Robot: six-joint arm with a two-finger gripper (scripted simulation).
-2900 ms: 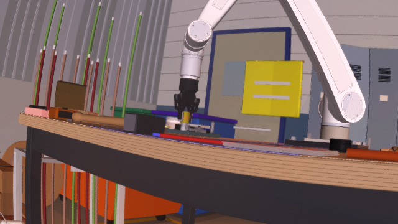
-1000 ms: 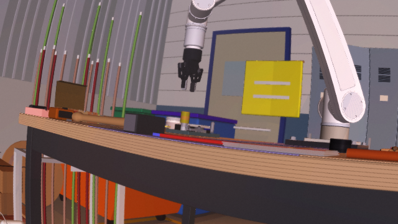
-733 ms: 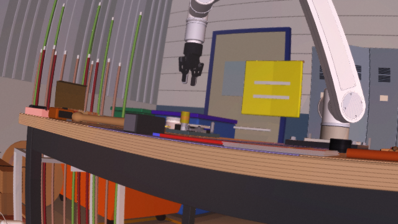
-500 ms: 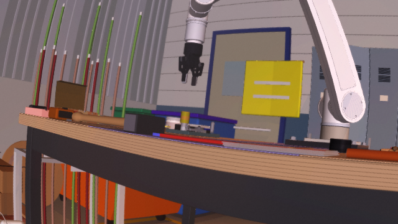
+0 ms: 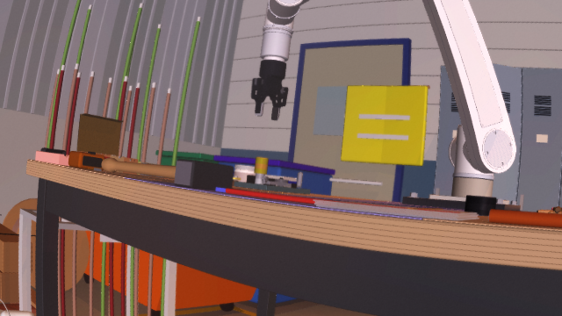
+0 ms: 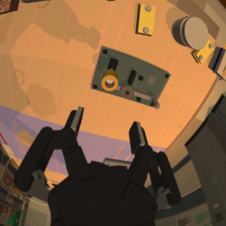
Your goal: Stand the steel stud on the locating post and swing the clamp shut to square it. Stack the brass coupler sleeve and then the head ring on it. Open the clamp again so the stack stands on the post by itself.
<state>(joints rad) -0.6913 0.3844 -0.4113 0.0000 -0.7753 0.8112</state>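
The brass coupler sleeve [image 6: 109, 80] [image 5: 261, 165] stands upright on the steel stud [image 5: 260, 177] at the left end of the green fixture plate [image 6: 129, 77]; the stud is mostly hidden under it. My gripper [image 5: 268, 109] [image 6: 107, 128] hangs high above the fixture, open and empty. The clamp arm [image 6: 141, 95] lies along the plate's near edge from a round pivot [image 6: 127, 91] to its handle knob [image 6: 155, 103], its tip beside the sleeve. The round grey canister lies on the bench beyond the plate's right end.
A black block [image 5: 203, 174] and a wooden mallet [image 5: 131, 166] lie left of the fixture. Yellow bolted plates [image 6: 146, 19] sit beyond it. A red and blue bar [image 5: 268, 195] runs along the bench front, coloured rods [image 5: 131, 87] rise at the left, and a yellow panel [image 5: 384, 125] stands behind.
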